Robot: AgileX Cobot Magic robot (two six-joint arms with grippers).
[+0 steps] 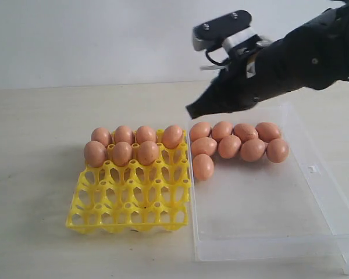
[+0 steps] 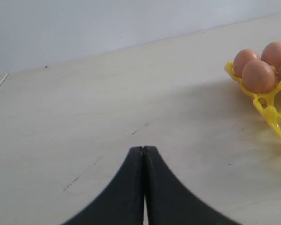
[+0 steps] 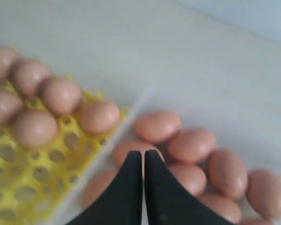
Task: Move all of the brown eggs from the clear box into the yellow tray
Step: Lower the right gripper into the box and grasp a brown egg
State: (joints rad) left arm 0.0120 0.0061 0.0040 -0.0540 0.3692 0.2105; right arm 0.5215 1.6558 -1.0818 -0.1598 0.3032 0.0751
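Observation:
The yellow tray lies left of centre, with several brown eggs in its two far rows. Against its right side sits the clear box, holding several more brown eggs bunched at its far end. My right gripper hangs shut and empty above the box's far left corner. In the right wrist view its tips are over the boxed eggs, close to the box wall and the tray. My left gripper is shut, empty, over bare table, with the tray corner and eggs off to one side.
The near half of the clear box floor holds no eggs, and a small latch tab shows on its right wall. The tray's near rows of cups stand open. A pale wooden table surrounds both, backed by a white wall.

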